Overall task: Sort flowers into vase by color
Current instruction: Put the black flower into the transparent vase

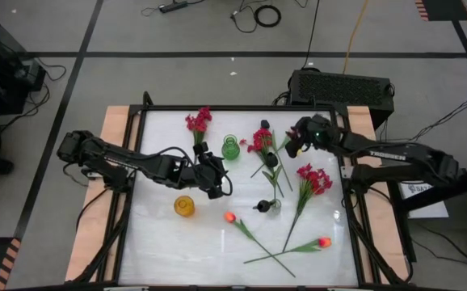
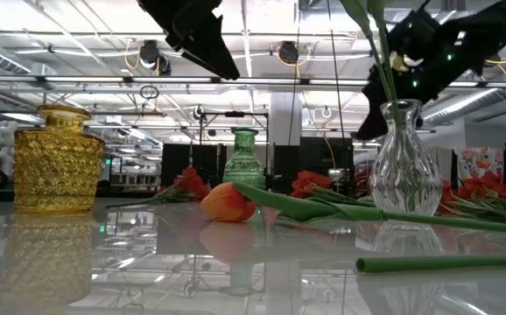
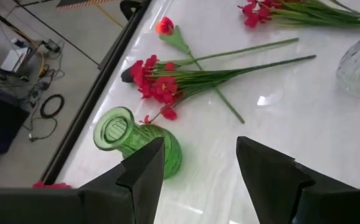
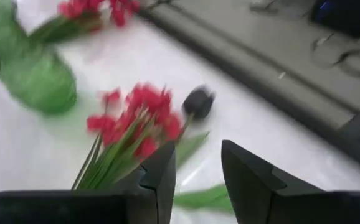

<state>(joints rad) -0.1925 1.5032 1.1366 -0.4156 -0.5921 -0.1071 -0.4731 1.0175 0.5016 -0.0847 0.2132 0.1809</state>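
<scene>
My left gripper hangs open above the table just left of the green vase, with nothing between its fingers. My right gripper is open too. It hovers at the far right, over a crimson spray and a black bloom that lie flat. More crimson sprays lie on the table. So do two orange tulips. A green stem stands in the clear vase. The yellow vase stands near left.
A third orange tulip lies with its stem across the crimson spray by the green vase. The table's raised dark frame runs along the far edge. Bare tabletop shows at the near left.
</scene>
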